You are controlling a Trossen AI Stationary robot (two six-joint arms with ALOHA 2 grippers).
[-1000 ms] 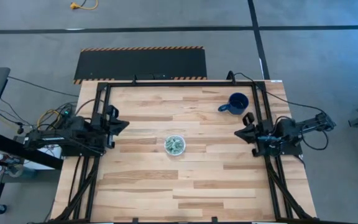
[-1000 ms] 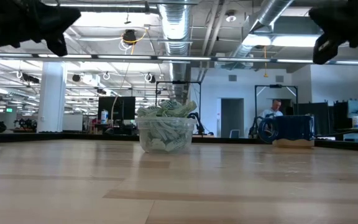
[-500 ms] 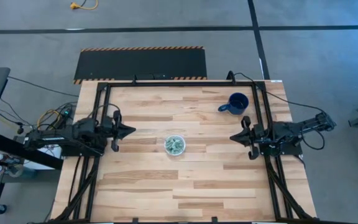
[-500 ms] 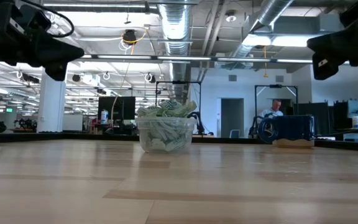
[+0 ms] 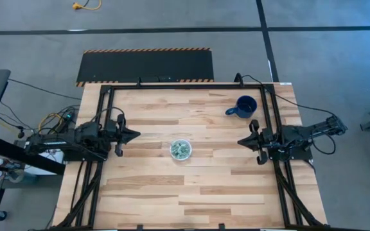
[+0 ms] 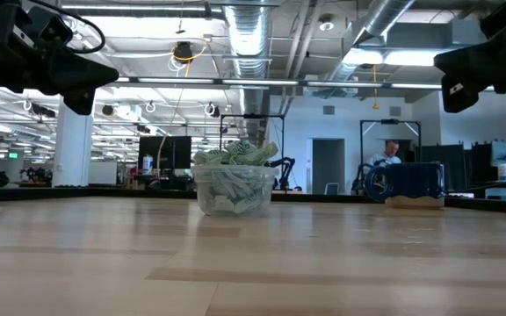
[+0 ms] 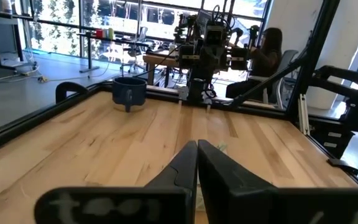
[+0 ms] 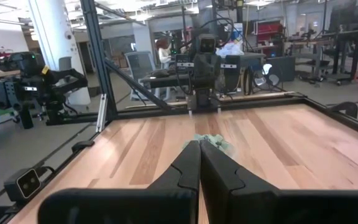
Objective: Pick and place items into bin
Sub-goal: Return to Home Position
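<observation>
While you are looking down from the high view, the bin (image 5: 180,150) is sitting near the middle of the wooden table (image 5: 172,192), and the items (image 5: 180,148) are lying inside it as a pale green heap. The left gripper (image 5: 135,135) is hanging over the table's left side, pointing right toward the bin and well apart from it. The right gripper (image 5: 239,142) is hanging over the right side, pointing left, also well apart from it. A dark blue mug (image 5: 243,106) is standing at the far right (near the right gripper, on its far side).

In the low view, the items are heaping above the bin's rim, and both arms are showing only as dark shapes in the upper corners, well above the tabletop.

In the left wrist view, that arm's two fingers (image 7: 185,168) are pressing flat together with nothing between them.

In the right wrist view, that arm's fingers are likewise meeting along their length, gripping nothing, with the green heap peeking just past their tips.
</observation>
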